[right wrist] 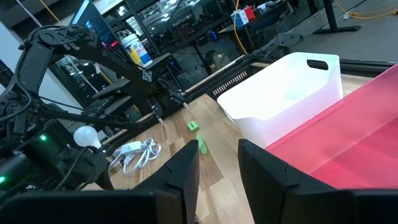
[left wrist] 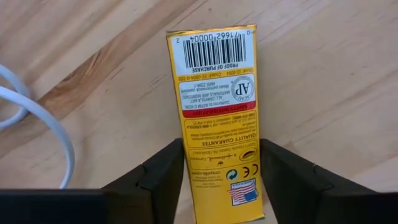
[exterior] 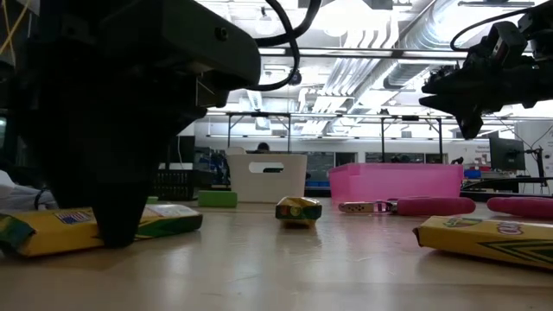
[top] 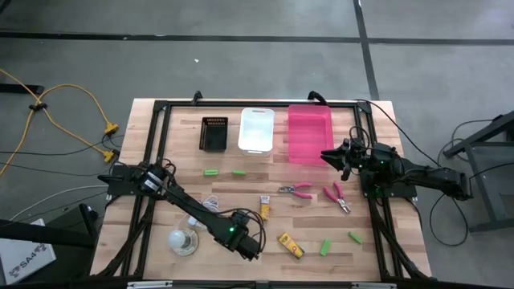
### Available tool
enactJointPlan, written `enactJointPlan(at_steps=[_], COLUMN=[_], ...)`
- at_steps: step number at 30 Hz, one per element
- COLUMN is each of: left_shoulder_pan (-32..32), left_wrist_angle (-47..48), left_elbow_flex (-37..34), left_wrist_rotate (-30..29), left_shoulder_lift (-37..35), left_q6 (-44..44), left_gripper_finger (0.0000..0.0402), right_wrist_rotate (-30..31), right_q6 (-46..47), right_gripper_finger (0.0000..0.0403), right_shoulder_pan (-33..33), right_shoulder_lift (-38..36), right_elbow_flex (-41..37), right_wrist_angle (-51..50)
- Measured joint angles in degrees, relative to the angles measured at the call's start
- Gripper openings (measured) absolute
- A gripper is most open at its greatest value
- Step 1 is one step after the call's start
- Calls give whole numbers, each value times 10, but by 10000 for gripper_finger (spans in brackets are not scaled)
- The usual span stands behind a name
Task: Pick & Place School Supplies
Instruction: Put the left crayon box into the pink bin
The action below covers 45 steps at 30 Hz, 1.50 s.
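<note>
The crayon packet (left wrist: 217,118) runs off the left wrist view's edge between the fingers (left wrist: 163,180).

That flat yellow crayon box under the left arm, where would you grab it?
Across its narrow width, coming straight down from above. The yellow cardboard crayon box lies flat on the wooden table, its long sides bare. The left gripper already straddles one end, a finger on each side.

Table (top: 401,241) is pale wood planks, pretty smooth. The yellow packet (left wrist: 219,118) looks like glossy printed card. Pink bin (top: 309,132) and white bin (top: 257,130) are plastic, pink one see-through.
</note>
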<state>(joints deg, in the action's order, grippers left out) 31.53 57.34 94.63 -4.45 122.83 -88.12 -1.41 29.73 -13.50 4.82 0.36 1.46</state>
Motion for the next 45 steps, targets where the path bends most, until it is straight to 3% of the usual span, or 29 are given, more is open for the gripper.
enactJointPlan(at_steps=[6, 23, 36, 45], left_shoulder_pan=[0, -6, -32, -71], left_wrist_angle=[3, 5, 10, 8], left_elbow_flex=[0, 0, -1, -1], left_wrist_rotate=[-1, -2, -45, -75], left_shoulder_lift=[0, -3, -35, -51], left_q6=[-2, 12, 76, 172], left_gripper_finger=[157, 155, 154, 154], right_wrist_rotate=[0, 0, 0, 0], right_q6=[0, 0, 0, 0], right_gripper_finger=[100, 100, 100, 100], right_shoulder_pan=[0, 0, 0, 0], right_shoulder_lift=[0, 0, 0, 0], right_elbow_flex=[0, 0, 0, 0], right_wrist_angle=[0, 0, 0, 0])
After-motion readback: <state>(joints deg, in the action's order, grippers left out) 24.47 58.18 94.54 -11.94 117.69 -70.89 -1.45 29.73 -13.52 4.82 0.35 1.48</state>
